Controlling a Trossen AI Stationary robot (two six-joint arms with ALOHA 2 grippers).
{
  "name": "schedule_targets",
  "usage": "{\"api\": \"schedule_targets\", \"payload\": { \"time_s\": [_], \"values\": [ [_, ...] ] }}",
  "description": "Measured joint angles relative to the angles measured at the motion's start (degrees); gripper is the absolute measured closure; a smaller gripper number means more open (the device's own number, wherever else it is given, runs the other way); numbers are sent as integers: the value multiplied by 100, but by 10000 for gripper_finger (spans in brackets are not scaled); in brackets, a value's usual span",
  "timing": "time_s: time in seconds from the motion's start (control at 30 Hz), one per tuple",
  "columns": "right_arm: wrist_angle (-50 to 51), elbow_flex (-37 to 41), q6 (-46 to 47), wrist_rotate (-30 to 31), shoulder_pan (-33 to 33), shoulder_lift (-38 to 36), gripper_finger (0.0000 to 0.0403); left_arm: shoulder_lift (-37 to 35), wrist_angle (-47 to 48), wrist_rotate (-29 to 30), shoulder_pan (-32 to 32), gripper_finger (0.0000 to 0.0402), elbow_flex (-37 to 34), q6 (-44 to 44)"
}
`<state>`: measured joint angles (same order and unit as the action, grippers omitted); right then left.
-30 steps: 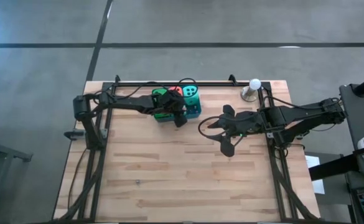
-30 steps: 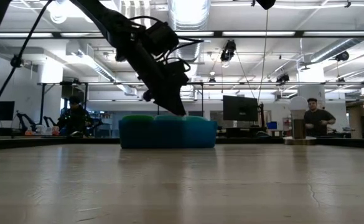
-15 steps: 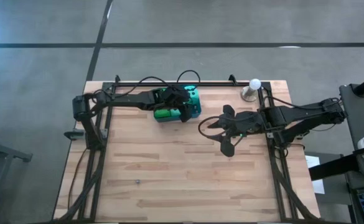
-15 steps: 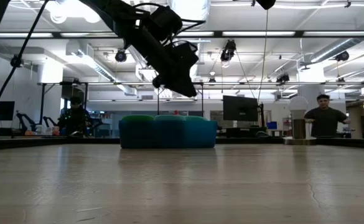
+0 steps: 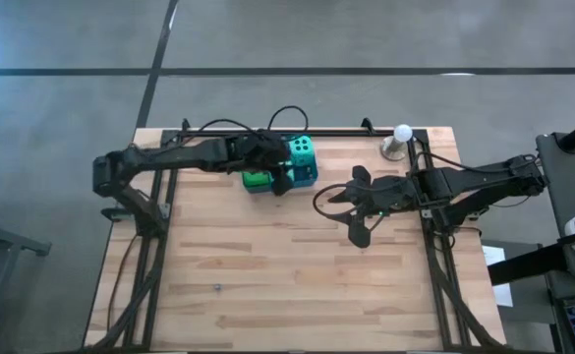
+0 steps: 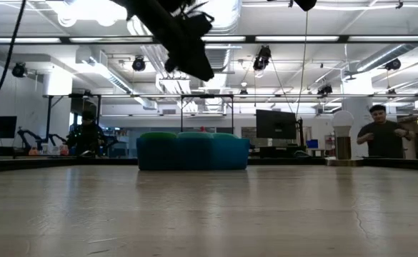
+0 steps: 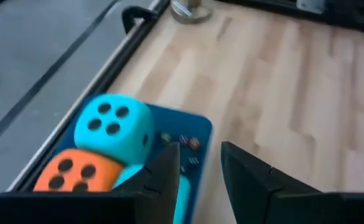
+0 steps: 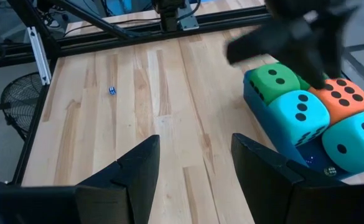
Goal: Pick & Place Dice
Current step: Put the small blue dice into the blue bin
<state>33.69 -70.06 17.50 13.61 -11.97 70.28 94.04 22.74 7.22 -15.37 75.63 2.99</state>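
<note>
From above, the left gripper point(image 5: 279, 177) hovers over the blue tray point(image 5: 308, 179) at twelve o'clock on the table; its wrist view shows jaws parted and empty above the dice point(image 7: 114, 126) as the arm rises; the right gripper point(image 8: 191, 163) waits open at three o'clock.

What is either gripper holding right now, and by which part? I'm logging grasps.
Nothing is held. The left gripper hangs empty above the dice in the blue tray; the right gripper waits open over bare table.
</note>
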Motion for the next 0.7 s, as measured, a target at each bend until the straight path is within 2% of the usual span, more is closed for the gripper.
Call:
{"api": "schedule_targets", "payload": {
  "time_s": [0.17,0.37,0.7],
  "values": [
    [2,0,-13,0,-1,0,209,-455,906,0,412,282,-10,327],
    [2,0,-13,-1,-1,0,209,-720,1938,2,1172,282,-12,1172],
    [42,0,-33,-17,-2,0,209,-763,3115,-1,2861,282,-21,3791]
  ]
}}
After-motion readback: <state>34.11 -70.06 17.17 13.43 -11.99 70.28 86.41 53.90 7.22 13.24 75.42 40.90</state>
